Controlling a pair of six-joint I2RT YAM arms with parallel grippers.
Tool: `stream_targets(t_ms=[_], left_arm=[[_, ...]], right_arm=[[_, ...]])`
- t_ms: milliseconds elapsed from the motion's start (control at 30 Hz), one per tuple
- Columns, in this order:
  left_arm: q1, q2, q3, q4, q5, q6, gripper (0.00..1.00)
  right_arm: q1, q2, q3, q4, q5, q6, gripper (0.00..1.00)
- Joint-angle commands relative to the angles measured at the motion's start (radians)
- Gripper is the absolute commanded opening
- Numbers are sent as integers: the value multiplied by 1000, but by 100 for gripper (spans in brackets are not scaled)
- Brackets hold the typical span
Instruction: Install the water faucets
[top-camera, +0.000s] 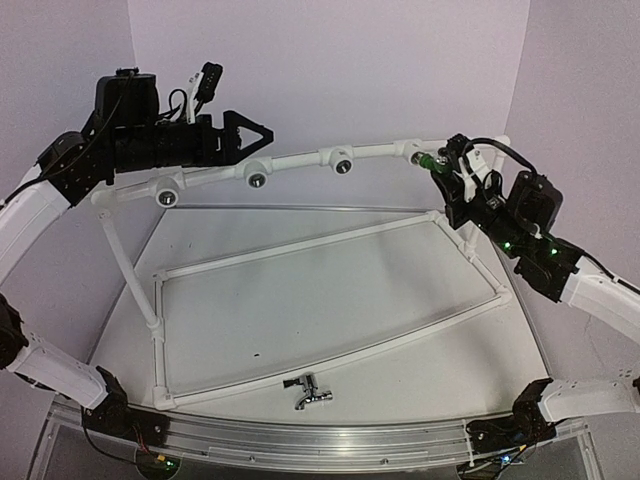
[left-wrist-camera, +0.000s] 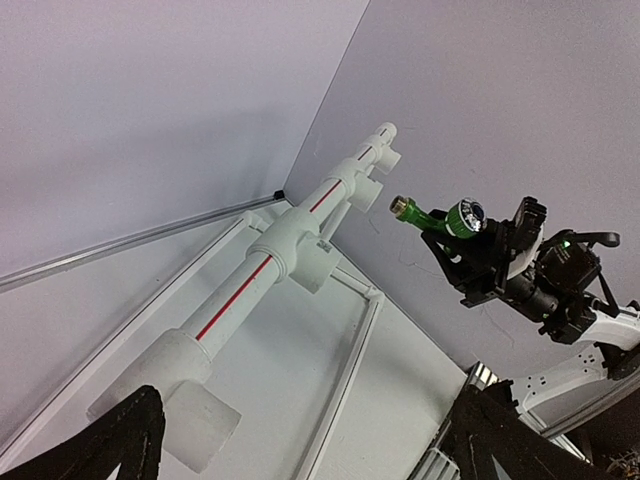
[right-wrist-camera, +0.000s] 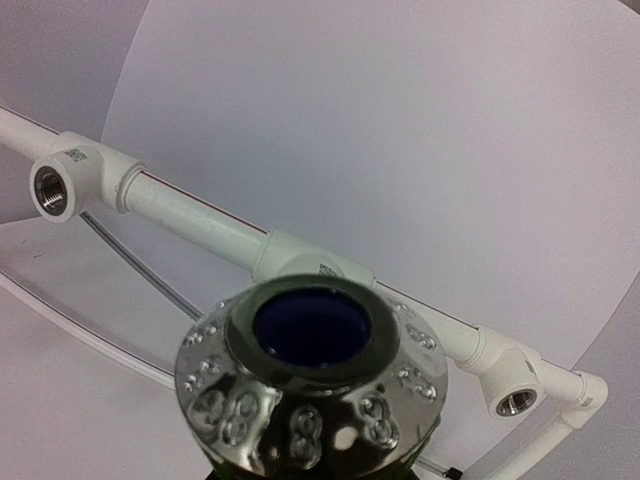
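None of the taps is sitting in the pipe yet, so the job is only just starting. The right claw (top-camera: 449, 172) is squeezing the green faucet (top-camera: 432, 162) and holding it up in the air, just beside the last socket (top-camera: 411, 152) at the right end of the long white pipe (top-camera: 300, 158). Its gold-colored screw end (left-wrist-camera: 403, 208) is pointing toward that hole but is not going in yet, I think (a little gap seems to be showing). The chrome faucet (top-camera: 307, 391) is lying on the table (top-camera: 400, 365) near the front edge, with nothing touching it. The left claw (top-camera: 262, 132) is hanging wide open and empty by the left part of the pipe. So both taps are waiting to be screwed in.

The green faucet is looking like smooth plastic, and its round knob (right-wrist-camera: 312, 360) is shining silver with little bumps and a blue middle. The chrome faucet is gleaming like a mirror. The pipe is looking round, smooth and white, and metal screw rings are showing inside its holes.
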Motion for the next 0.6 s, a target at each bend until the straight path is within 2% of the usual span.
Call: stream_targets(t_ms=[0,200,567], left_arm=[[0,-32,-5,47,13,2,100],[1,-34,-14,57,20,-2,100],[0,-37,-31,61,17,5,100]], right_arm=[[-2,35,36,77,-17,-7,0],[-2,80,58,77,20,-23,0],[-2,62,56,81,58,-25,0]])
